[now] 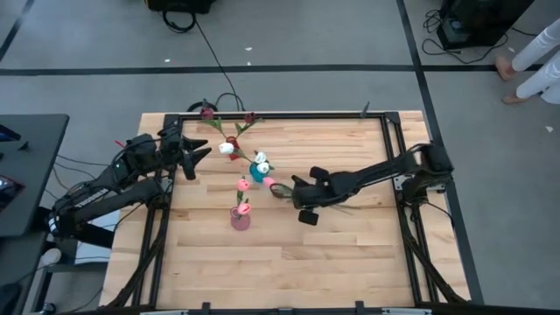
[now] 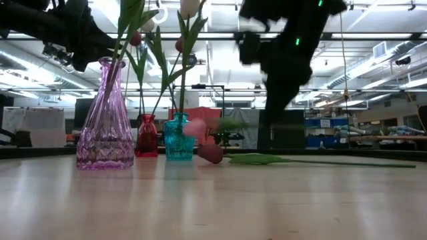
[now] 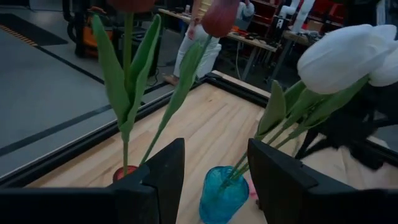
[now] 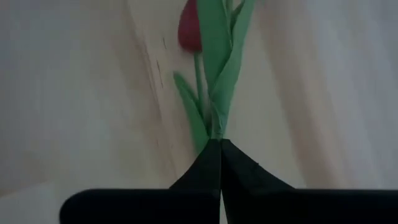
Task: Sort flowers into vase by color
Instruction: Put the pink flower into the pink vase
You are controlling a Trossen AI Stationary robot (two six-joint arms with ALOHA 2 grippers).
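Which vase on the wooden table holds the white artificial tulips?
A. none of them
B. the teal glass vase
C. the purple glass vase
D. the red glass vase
B: in the left wrist view the stems of the white artificial tulips run down into the mouth of the teal glass vase.

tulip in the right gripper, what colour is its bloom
Dark red bloom, clearest in the right wrist view.

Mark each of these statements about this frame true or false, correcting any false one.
1. The right claw is shut on a tulip stem. True.
2. That tulip's bloom is white. False: it is dark red.
3. The left claw is open. True.
4. The blue vase is empty. False: white tulips stand in it.
5. The pink vase lies tipped over. False: it stands upright.
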